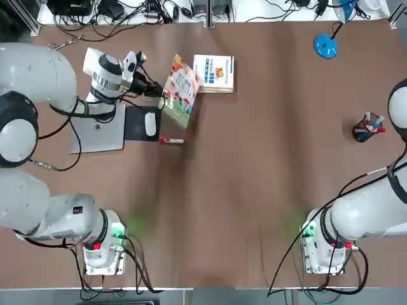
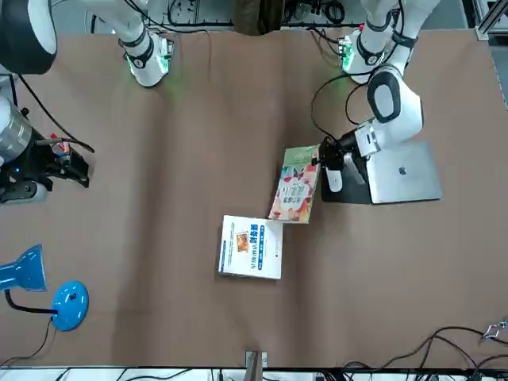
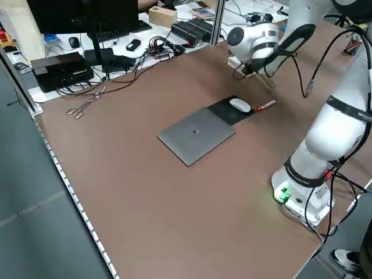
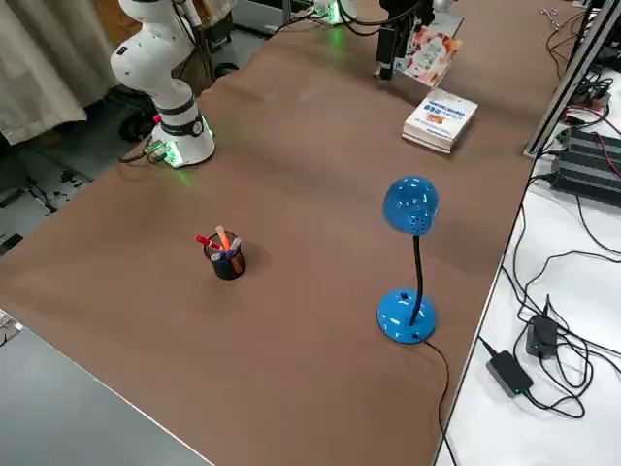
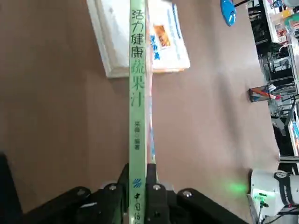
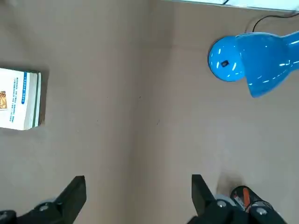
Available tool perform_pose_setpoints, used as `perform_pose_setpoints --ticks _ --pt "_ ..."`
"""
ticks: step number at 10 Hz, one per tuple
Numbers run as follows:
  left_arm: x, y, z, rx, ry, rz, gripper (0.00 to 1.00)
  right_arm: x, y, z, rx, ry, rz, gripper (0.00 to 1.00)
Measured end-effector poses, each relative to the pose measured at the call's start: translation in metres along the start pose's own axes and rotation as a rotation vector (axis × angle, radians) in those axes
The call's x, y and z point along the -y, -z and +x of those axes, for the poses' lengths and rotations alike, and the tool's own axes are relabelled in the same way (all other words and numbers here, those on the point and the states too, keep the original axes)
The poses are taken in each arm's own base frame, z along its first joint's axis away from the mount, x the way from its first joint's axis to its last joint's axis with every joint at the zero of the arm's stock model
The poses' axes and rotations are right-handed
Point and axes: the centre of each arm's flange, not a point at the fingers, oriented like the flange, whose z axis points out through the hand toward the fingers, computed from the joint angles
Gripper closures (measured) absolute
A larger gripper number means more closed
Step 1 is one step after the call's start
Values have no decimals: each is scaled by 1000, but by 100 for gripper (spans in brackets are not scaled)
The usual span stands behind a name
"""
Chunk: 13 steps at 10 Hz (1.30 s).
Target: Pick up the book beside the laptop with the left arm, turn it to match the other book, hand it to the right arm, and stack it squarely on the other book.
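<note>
My left gripper [image 1: 157, 93] is shut on the colourful book [image 1: 181, 89] at its green-banded edge and holds it tilted, off the table. In the left wrist view the book's green spine [image 5: 137, 93] runs out edge-on from between the fingers [image 5: 152, 189]. The book hangs between the mouse pad and the other book [image 1: 214, 73], which lies flat with its white cover up [image 2: 252, 247]. The silver laptop [image 1: 98, 132] lies closed under the left arm. My right gripper [image 6: 138, 196] is open and holds nothing, far off at the table's right side by the pen cup [image 6: 247, 199].
A black mouse pad [image 1: 137, 130] with a white mouse [image 1: 151, 124] lies next to the laptop, and a red pen [image 1: 170, 140] lies just nearer. A blue desk lamp [image 1: 325, 45] stands at the far right. The pen cup [image 1: 367, 129] stands at the right edge.
</note>
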Motion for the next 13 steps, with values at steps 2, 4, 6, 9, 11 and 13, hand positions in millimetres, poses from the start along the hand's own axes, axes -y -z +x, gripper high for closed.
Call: perform_pose_setpoints --ticks 2,4,6,9,11,13 --pt "-14 12 28 12 -111 34 85 -17 -1 0 4 -30 -2 0" --pt "-18 15 59 77 -223 38 85 -31 -2 -1 8 -53 -4 0" --pt "-12 15 113 154 -356 26 85 -54 -4 -2 15 -89 -5 0" --pt "5 -13 177 287 -529 -15 85 -70 -7 -5 37 -115 -6 0" --pt "9 -33 200 334 -587 -45 85 -71 -8 -5 38 -118 -5 0" --pt "-1 -45 214 349 -655 -62 85 -70 -8 -5 38 -119 -5 0"
